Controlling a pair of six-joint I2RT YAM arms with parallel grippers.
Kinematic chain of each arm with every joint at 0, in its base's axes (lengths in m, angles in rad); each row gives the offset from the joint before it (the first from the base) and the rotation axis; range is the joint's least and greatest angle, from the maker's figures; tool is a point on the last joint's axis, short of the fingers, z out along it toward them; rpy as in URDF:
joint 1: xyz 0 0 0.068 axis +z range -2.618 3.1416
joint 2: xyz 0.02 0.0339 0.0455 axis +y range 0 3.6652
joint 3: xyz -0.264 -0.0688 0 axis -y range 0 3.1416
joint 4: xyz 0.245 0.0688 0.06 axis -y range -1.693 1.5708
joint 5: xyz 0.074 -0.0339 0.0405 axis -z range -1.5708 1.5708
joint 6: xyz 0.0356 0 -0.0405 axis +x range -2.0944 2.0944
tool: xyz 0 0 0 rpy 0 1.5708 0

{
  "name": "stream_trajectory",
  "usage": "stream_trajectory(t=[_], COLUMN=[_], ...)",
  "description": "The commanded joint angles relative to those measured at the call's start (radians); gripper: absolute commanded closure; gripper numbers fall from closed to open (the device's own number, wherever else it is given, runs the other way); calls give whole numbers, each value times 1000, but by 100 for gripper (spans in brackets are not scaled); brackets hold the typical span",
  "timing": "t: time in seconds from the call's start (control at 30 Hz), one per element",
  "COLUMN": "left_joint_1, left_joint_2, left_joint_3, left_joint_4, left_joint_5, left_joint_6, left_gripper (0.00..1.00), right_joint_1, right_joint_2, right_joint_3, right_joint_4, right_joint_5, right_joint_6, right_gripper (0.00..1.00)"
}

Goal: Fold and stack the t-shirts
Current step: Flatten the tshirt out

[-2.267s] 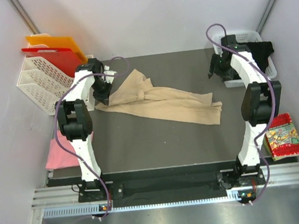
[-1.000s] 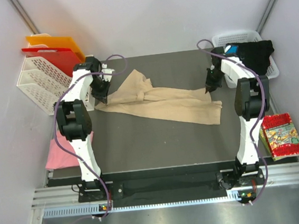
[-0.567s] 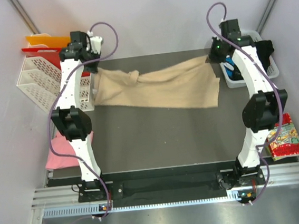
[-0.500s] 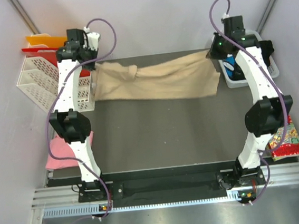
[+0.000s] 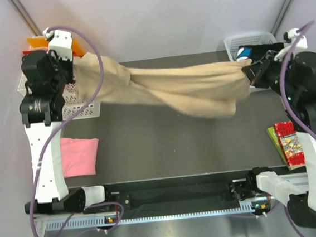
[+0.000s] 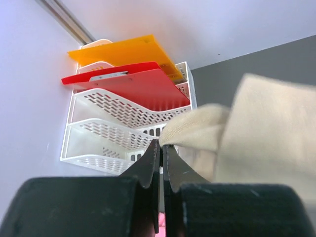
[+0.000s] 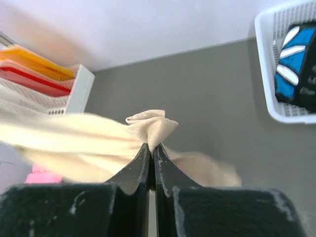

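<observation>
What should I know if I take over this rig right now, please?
Left hand: shut on one end of the beige t-shirt.
Right hand: shut on its other end. The shirt hangs stretched between them above the table, twisted, not folded.
Pink t-shirt: a neat rectangle at the near left, looks folded.
Black t-shirt: in the white basket, far right, not yet folded.
Left to do: lay out and fold the beige, fold the black, stack all three.
</observation>
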Motion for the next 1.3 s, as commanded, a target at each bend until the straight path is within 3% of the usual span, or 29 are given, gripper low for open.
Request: stream_trajectory(t=[0.0, 0.17, 0.33, 0.57, 0.77, 0.93, 1.07, 1.27], left_joint_1=[10, 10, 10, 10, 10, 10, 10, 10], left_joint_2=[63, 189, 207, 108, 78, -30, -129, -64], left_joint_3=[-89, 83, 96, -52, 109, 120, 172, 388], left_joint_4=[48, -8, -54, -51, -100, -163, -128, -223], left_joint_5=[-37, 6, 32, 58, 63, 63, 20, 64], left_joint_6=[0, -31, -44, -40, -44, -6, 26, -15], left_gripper=[100, 100, 100, 100, 100, 100, 100, 100], right_joint_1=[4, 5, 7, 5, 39, 51, 51, 51], right_joint_2=[81, 258, 293, 237, 155, -21, -109, -87], right_joint_3=[1, 254, 252, 121, 89, 11, 87, 207], right_joint_4=[68, 38, 36, 25, 19, -38, -116, -101], right_joint_5=[63, 92, 77, 108, 99, 83, 131, 174], right_joint_6=[-1, -10, 1, -27, -64, -102, -127, -101], right_gripper=[100, 100, 100, 100, 100, 100, 100, 100])
